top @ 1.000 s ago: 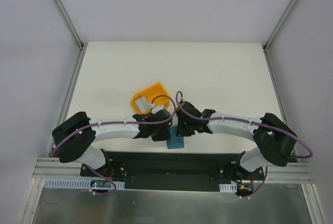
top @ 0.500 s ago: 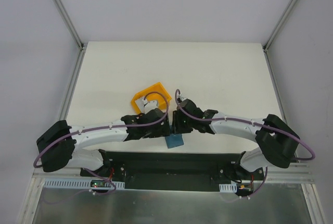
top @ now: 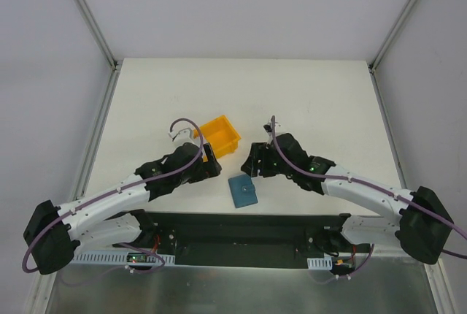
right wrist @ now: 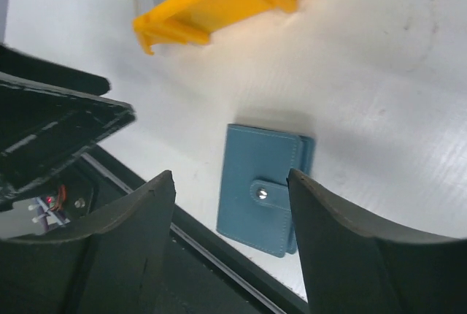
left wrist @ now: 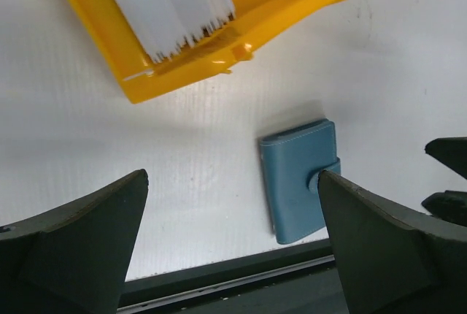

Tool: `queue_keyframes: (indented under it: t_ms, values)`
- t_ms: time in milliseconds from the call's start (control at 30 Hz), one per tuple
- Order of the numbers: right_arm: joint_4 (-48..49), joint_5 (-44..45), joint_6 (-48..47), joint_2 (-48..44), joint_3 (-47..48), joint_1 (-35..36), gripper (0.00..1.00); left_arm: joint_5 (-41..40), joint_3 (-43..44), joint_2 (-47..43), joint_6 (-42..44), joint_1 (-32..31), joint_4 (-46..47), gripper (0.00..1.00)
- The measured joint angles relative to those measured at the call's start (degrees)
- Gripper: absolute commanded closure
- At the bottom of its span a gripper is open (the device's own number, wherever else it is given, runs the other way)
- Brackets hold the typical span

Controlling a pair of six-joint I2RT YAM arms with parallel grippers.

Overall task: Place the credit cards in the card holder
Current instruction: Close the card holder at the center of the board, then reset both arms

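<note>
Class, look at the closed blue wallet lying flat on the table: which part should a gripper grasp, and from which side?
Probably from straight above, jaws spanning the card holder across its shorter width, one at the spine edge, one at the snap tab edge. It lies flat and shut, so nothing can slide underneath.

On my feed, the card holder [right wrist: 257, 182] shows matt, stitched teal leather-like skin with a shiny snap [right wrist: 260, 194]. The yellow bin [left wrist: 95, 36] is glossy plastic, and the white table [left wrist: 87, 153] is matt and faintly grained.

One card holder [left wrist: 298, 179]; one yellow bin [left wrist: 182, 73]; one stack of credit cards [left wrist: 160, 7], card count unclear.
</note>
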Motion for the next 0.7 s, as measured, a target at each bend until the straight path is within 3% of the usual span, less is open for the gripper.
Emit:
queue_keyframes:
  t_ms: [200,433,700]
  values:
    - [-0.4,0.0,2.0,0.7,-4.2,-1.4,0.37,1.2,-4.2,-2.2,-0.2,1.6,-0.9,0.01]
    - [1.2,-2.1,4.8,9.4,-5.9,1.3,0.44,3.1,-8.4,-3.3,-1.7,1.6,-1.9,0.01]
    - [-7.6,6.2,6.6,19.5,4.6,5.3,0.62,3.0,-9.8,-7.8,-2.8,1.6,-3.6,0.01]
